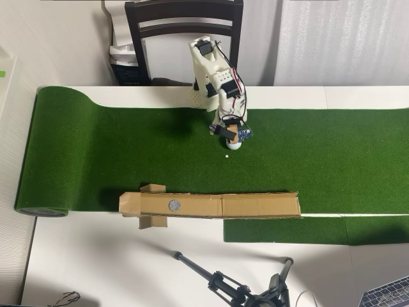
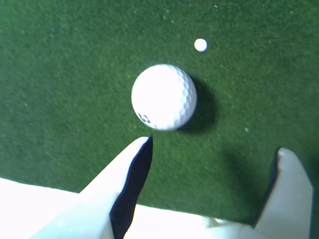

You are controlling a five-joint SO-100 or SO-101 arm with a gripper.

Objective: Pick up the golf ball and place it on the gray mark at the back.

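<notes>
The white dimpled golf ball (image 2: 163,97) rests on the green turf, and the overhead view shows the golf ball (image 1: 235,144) right under the arm's tip. My gripper (image 2: 214,144) is open and nothing is between its fingers. The ball lies just past the fingertips, closer to the left finger (image 2: 130,181) than to the right finger (image 2: 290,189). In the overhead view the gripper (image 1: 234,136) hangs over the ball. The gray mark (image 1: 173,205) is a small disc on the brown cardboard strip (image 1: 255,205), well away from the ball.
A tiny white dot (image 2: 200,45) sits on the turf beside the ball. The turf mat (image 1: 96,147) ends in a roll at the left. A dark chair (image 1: 184,25) stands behind the arm. A black tripod (image 1: 236,288) lies on the white table.
</notes>
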